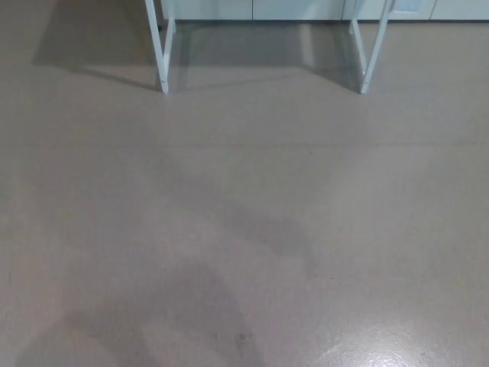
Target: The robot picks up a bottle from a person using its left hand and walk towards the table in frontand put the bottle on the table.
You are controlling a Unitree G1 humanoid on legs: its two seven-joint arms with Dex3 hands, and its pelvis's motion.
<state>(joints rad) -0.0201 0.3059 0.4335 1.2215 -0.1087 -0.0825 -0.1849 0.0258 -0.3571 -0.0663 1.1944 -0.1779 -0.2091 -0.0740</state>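
Observation:
No bottle, person or robot hand shows in the head view. Two white table legs stand at the top of the picture, the left leg (pixel 161 53) and the right leg (pixel 372 53), with the tabletop out of sight above the frame. The grey floor (pixel 244 229) fills everything below them.
A pale wall base or cabinet front (pixel 260 9) runs behind the table legs at the top edge. Soft shadows lie on the floor under the table and at the lower left. A light reflection shines at the bottom right (pixel 382 355).

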